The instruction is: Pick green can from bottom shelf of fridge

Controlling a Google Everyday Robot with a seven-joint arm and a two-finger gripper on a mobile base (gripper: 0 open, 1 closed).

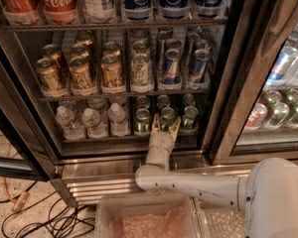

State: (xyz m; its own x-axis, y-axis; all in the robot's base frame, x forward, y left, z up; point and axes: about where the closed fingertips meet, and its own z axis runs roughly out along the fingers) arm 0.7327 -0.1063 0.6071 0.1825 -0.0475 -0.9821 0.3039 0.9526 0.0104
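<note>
The fridge [238, 83] stands open in front of me. Its bottom shelf [124, 139] holds clear water bottles [92, 120] on the left and rows of green cans on the right. My gripper [165, 126] reaches up from the white arm [188, 182] to the shelf's front edge. Its yellowish fingers [154, 129] stand open on either side of the front middle green can [167, 116]. Another green can [142, 119] is just left of it and one [189, 116] just right.
The rack above holds gold-brown cans [79, 73], a white-and-green can [141, 68] and blue cans [171, 66]. Cola and Pepsi cans fill the top. A second cooler [283, 103] stands to the right. A ribbed steel base panel [97, 185], a clear bin [149, 219] and floor cables [49, 217] lie below.
</note>
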